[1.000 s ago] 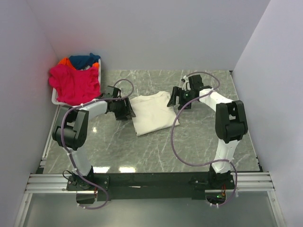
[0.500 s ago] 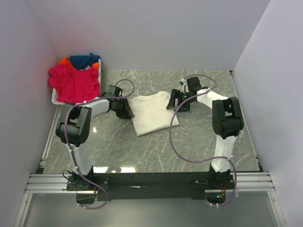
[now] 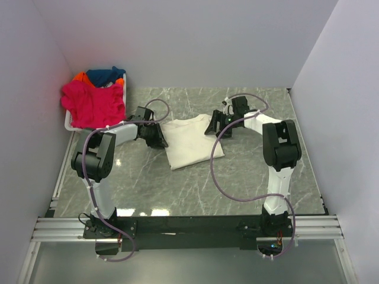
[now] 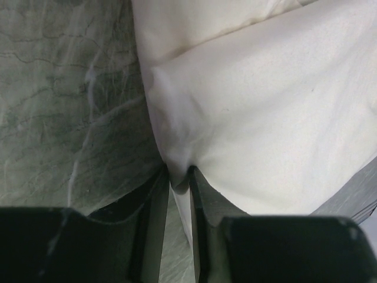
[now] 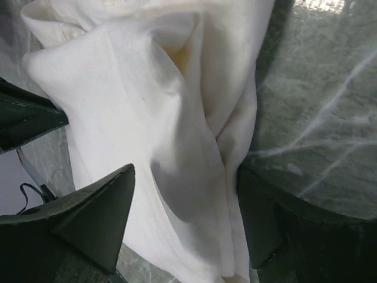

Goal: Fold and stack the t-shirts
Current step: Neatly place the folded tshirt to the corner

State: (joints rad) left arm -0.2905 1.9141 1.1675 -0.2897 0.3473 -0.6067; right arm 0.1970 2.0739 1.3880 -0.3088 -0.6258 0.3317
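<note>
A cream off-white t-shirt [image 3: 190, 141] lies folded on the marble table [image 3: 237, 171]. My left gripper [image 3: 160, 137] is at its left edge, shut on a pinch of the cream cloth [image 4: 235, 118]. My right gripper [image 3: 214, 125] is at the shirt's far right corner, open, its fingers [image 5: 94, 218] straddling the bunched cream cloth [image 5: 171, 135]. A magenta pink t-shirt [image 3: 95, 105], a dark blue one [image 3: 105, 75] and an orange one [image 3: 79, 77] are heaped in the white basket [image 3: 70, 125] at the far left.
White walls close in the table at the back and both sides. Purple cables [image 3: 216, 171] loop from both arms over the table. The arm bases and a metal rail [image 3: 189, 225] run along the near edge.
My right gripper has moved left onto the shirt's right corner. My left gripper has lowered slightly and closed at the left edge of the shirt.
</note>
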